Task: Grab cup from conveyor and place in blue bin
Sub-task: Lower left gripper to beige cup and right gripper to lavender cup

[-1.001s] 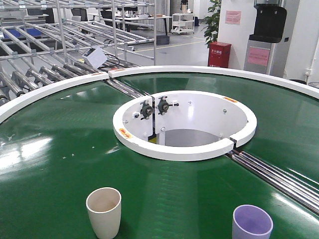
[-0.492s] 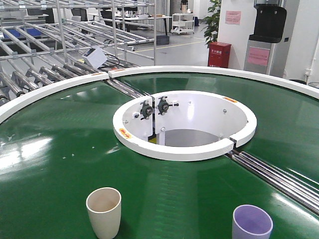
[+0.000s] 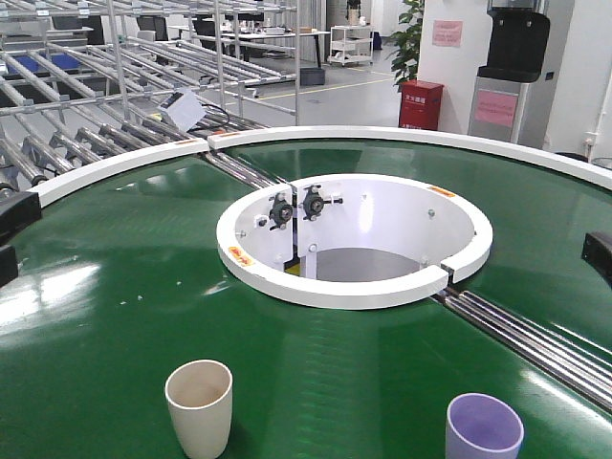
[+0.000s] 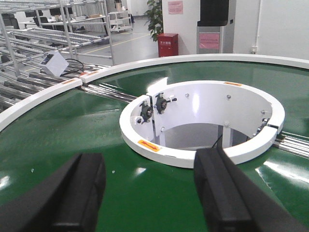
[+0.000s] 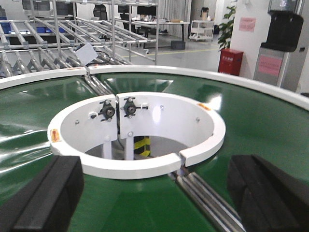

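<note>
1. On the near arc of the conveyor (image 3: pixel 115 316), in the front view, a cream cup (image 3: pixel 199 406) and a purple cup (image 3: pixel 483 430) are standing upright and well apart, the purple one running off the lower border. A dark block (image 3: pixel 13 218) is poking in at the left border and another (image 3: pixel 599 256) at the right. They are probably parts of the arms, with too little showing to read their spread. The approach is seemingly the step in hand. Doing it well is likely meaning each arm taking the cup on its own side, keeping wide, straddling the wall below the rim, and closing gently so the light cup is not tipping. The blue bin is not appearing here.
2. In the left wrist view, the left gripper (image 4: pixel 149 193) is holding its black fingers (image 4: pixel 84 188) spread wide with nothing between them, facing the white centre collar (image 4: pixel 178 157). No cup is showing, so only the front view is locating the targets.
3. In the right wrist view, the right gripper (image 5: pixel 157 198) is likewise gaping empty above a steel roller seam (image 5: pixel 203 193). This view is giving the spread that the front view is hiding, but no cup and no bin.
</note>
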You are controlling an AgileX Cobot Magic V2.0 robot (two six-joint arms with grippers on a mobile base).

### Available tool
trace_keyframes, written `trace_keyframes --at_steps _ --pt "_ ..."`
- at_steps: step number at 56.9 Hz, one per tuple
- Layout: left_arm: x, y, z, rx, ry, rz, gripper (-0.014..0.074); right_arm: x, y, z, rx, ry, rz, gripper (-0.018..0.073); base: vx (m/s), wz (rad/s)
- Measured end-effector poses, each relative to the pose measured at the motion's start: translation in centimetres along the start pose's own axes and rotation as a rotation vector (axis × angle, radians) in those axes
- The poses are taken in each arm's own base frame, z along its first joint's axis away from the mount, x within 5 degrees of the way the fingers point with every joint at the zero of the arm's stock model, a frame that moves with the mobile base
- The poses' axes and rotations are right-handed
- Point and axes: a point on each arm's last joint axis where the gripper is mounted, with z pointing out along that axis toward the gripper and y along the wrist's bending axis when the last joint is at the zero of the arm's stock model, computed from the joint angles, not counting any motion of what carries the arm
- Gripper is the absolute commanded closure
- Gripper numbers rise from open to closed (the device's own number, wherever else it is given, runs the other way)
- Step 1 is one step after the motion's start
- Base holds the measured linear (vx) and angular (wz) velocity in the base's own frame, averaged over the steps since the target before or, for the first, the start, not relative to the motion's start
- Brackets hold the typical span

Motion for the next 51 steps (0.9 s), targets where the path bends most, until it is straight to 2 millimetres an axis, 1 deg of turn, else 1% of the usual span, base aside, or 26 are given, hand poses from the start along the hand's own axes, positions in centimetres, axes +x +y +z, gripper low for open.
trace_keyframes --at_steps 5,8,10,13,15,16,17,19,22,23,26,30,34,37,41,45,51 --pt "0.0 0.0 0.4 0.002 0.060 0.005 0.0064 0.0 0.2 0.4 -0.022 0.085 0.026 -0.0019 0.00 0.00" --pt "-0.1 0.0 1.1 0.004 0.104 0.011 0.0064 -0.4 0.4 1.0 -0.039 0.160 0.042 -0.0004 0.00 0.00" --pt "-0.6 0.0 1.6 0.006 0.138 0.014 0.0064 -0.8 0.5 1.6 -0.052 0.216 0.056 -0.0001 0.00 0.00" --pt "-1.4 0.0 2.9 0.009 0.184 0.017 0.0064 -1.7 0.6 2.7 -0.062 0.276 0.084 -0.0001 0.00 0.00" --pt "-1.7 0.0 3.9 0.010 0.226 0.017 0.0064 -2.0 0.7 3.6 -0.067 0.323 0.098 -0.0001 0.00 0.00" --pt "-1.5 -0.1 4.6 0.012 0.263 0.017 0.0064 -1.8 0.7 4.2 -0.067 0.362 0.101 -0.0001 0.00 0.00" --pt "-1.9 -0.1 5.2 0.013 0.283 0.017 0.0064 -2.0 0.7 4.5 -0.067 0.383 0.104 -0.0001 0.00 0.00" --pt "-1.5 -0.1 6.7 0.015 0.357 0.017 0.0064 -2.0 0.6 5.5 -0.063 0.434 0.107 -0.0001 0.00 0.00" --pt "-1.2 -0.1 8.3 0.018 0.437 0.017 0.0064 -1.7 0.5 7.0 -0.047 0.515 0.108 -0.0001 0.00 0.00" --pt "-0.8 -0.1 9.2 0.019 0.461 0.017 0.0064 -1.4 0.4 7.6 -0.038 0.546 0.106 -0.0001 0.00 0.00" --pt "0.4 -0.1 10.9 0.025 0.547 0.010 0.0064 -0.5 0.1 9.0 -0.010 0.628 0.095 -0.0001 0.00 0.00" --pt "2.6 -0.3 13.2 0.038 0.644 -0.013 0.0064 1.2 -0.3 10.6 0.027 0.732 0.070 -0.0001 0.00 0.00" --pt "5.1 -0.5 15.3 0.056 0.732 -0.042 0.0064 3.0 -0.6 11.7 0.053 0.836 0.051 -0.0001 0.00 0.00" --pt "7.0 -0.6 16.6 0.068 0.791 -0.059 0.0064 4.0 -0.8 12.3 0.063 0.888 0.038 -0.0001 0.00 0.00" --pt "8.9 -0.8 17.9 0.083 0.844 -0.077 0.0064 5.0 -0.9 13.1 0.067 0.935 0.037 -0.0001 0.00 0.00" --pt "10.6 -0.9 18.9 0.092 0.889 -0.097 0.0064 5.6 -0.9 13.5 0.067 0.955 0.037 -0.0001 0.00 0.00" --pt "12.3 -1.1 20.0 0.098 0.922 -0.117 0.0064 6.2 -0.9 14.1 0.067 0.972 0.037 -0.0001 0.00 0.00"
